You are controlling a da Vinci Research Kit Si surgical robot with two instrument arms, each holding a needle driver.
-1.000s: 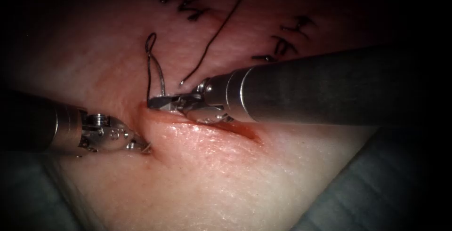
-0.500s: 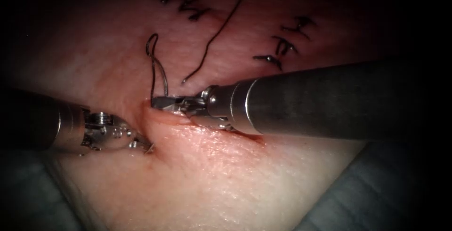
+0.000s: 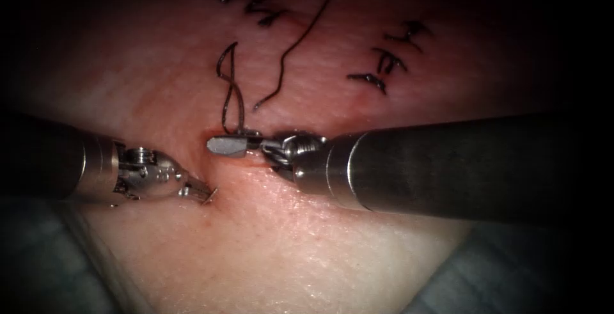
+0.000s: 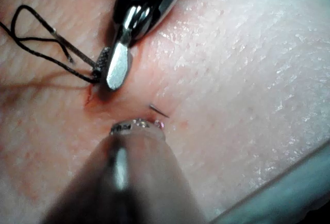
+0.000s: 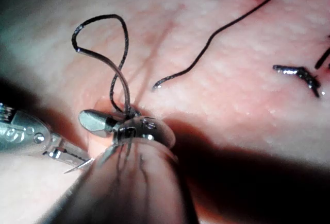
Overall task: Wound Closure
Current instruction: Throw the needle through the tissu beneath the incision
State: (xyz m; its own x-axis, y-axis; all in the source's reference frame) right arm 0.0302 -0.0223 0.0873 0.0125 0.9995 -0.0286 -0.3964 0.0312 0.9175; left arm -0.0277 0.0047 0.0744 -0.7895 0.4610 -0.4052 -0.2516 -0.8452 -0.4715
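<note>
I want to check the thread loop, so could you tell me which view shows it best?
The right wrist view: the thread loop rises whole from the right tool. The endoscope view shows it smaller; the left wrist view shows it sideways.

A grey-blue drape [image 3: 38,269] lay under the work area, showing at both lower corners of the endoscope view, and again as a pale strip [image 4: 289,195] in the left wrist view. Light fell on the centre; the edges sat in deep shadow.
</note>
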